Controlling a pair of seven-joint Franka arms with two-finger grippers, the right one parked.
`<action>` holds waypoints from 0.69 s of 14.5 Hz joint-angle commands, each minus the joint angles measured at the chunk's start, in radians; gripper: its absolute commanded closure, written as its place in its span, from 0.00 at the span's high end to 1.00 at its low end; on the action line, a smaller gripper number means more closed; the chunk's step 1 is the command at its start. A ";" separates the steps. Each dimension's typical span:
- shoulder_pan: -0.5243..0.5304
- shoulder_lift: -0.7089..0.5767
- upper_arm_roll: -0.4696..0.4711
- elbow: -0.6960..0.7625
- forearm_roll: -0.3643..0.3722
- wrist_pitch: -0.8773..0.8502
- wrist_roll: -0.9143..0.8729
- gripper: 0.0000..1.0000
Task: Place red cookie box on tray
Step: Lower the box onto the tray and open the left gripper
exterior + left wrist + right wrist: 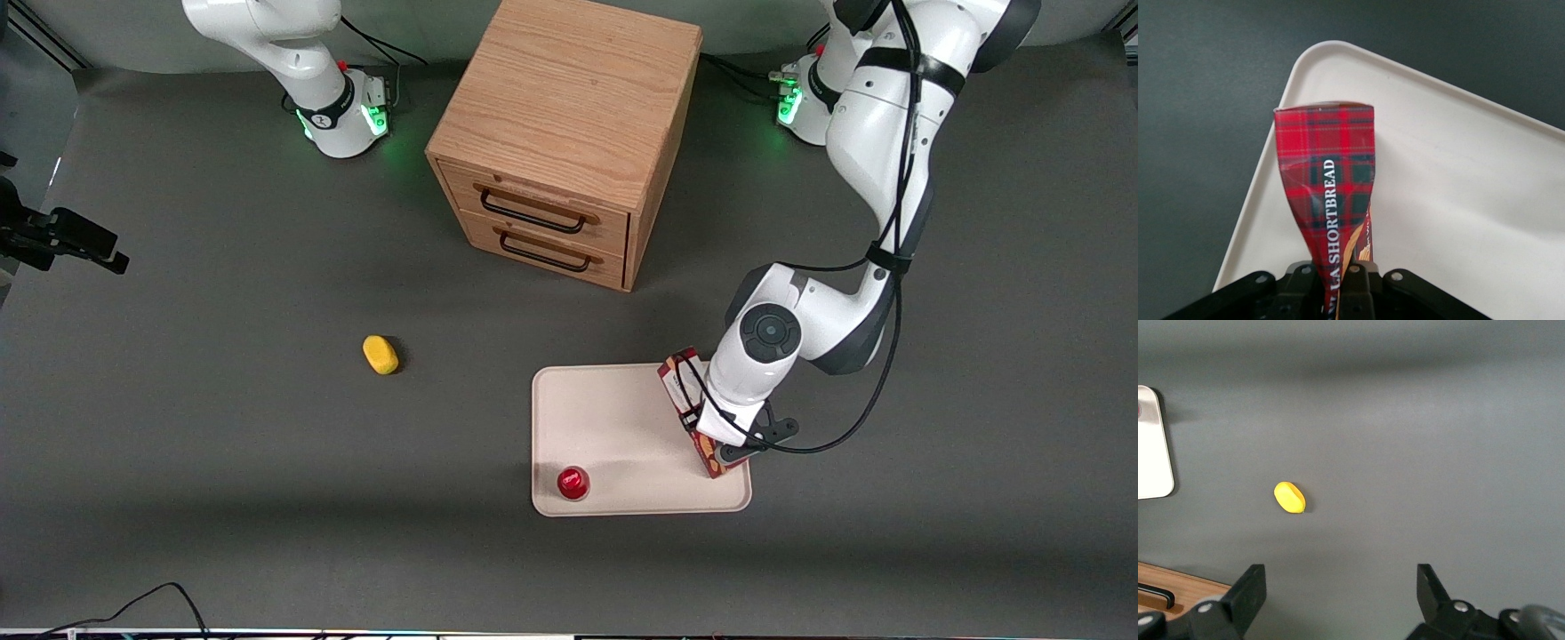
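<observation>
The red cookie box (679,371), a long narrow tartan carton with biscuit pictures, lies lengthwise over the cream-white tray (622,427), along the tray's rim toward the working arm's end. My left gripper (714,428) is shut on the box near its middle, with the wrist covering most of it. In the left wrist view the box (1328,173) sticks out from between the fingers of the gripper (1338,288) above a corner of the tray (1458,173). Whether the box rests on the tray or hangs just above it cannot be told.
A small round red can (573,483) stands on the tray's near corner, toward the parked arm. A yellow lump (380,354) lies on the grey table toward the parked arm's end. A wooden drawer cabinet (569,133) stands farther from the front camera than the tray.
</observation>
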 commanded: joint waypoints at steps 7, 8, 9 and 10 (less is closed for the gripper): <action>0.026 0.000 0.001 0.126 0.013 -0.219 0.007 1.00; 0.026 -0.011 -0.005 0.154 0.009 -0.309 0.009 1.00; 0.029 -0.023 -0.023 0.185 -0.001 -0.394 0.010 1.00; 0.041 -0.035 -0.039 0.225 -0.033 -0.481 0.016 1.00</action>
